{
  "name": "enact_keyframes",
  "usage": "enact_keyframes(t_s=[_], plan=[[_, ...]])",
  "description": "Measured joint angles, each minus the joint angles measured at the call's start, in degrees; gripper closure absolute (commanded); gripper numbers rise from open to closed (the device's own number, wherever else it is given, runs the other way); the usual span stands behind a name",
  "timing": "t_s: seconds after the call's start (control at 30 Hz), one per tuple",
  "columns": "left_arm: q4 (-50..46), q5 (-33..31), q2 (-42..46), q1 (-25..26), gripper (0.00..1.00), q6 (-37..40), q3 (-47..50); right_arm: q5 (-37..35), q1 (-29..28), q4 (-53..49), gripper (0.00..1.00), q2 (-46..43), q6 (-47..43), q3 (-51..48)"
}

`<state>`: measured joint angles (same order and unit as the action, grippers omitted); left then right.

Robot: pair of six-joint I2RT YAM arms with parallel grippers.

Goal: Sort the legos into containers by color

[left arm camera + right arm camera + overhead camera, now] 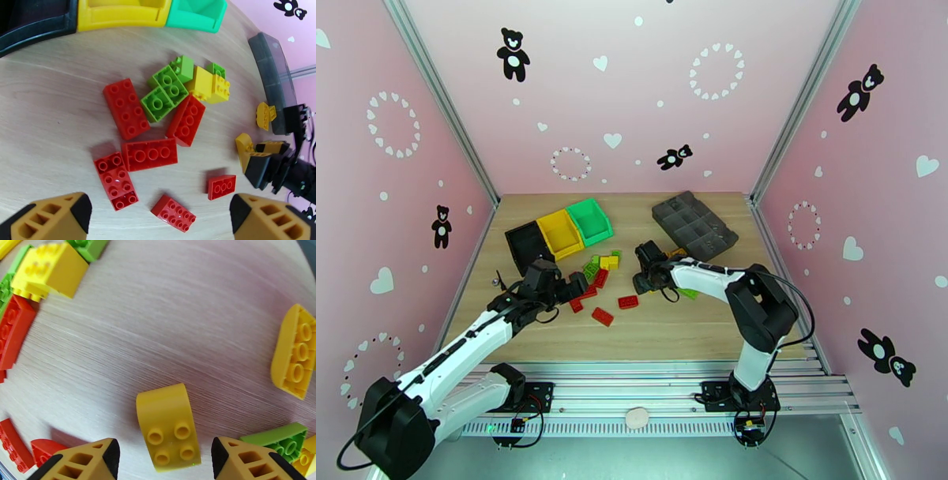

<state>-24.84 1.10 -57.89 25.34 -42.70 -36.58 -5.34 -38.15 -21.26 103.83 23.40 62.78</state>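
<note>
Red, green and yellow legos lie loose on the wooden table, with a mixed pile [600,266] in front of the containers. The black bin [526,243], yellow bin [559,231] and green bin [590,219] stand in a row at the back left. My left gripper [158,221] hovers open and wide over several red bricks [149,154], holding nothing. My right gripper [165,459] is open, low over the table. A yellow brick [169,425] lies between its fingers [85,459], with a small gap on each side.
A dark grey compartment tray [694,225] sits at the back right. Another yellow brick [295,352] and a green one [281,439] lie close to the right gripper. Pink walls enclose the table on three sides. The two grippers are near each other at mid-table.
</note>
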Motion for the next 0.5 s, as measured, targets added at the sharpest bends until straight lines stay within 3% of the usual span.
enact_keyframes(t_s=[0.3, 0.5], plan=[[0.1, 3.4, 2.4, -5.5, 0.02, 0.0, 0.2, 0.8, 1.6, 0.5, 0.49, 1.0, -0.3, 0.0], [0.9, 6.5, 2.4, -9.3, 0.02, 0.0, 0.9, 0.9, 1.6, 0.7, 0.64, 1.2, -1.0, 0.0]])
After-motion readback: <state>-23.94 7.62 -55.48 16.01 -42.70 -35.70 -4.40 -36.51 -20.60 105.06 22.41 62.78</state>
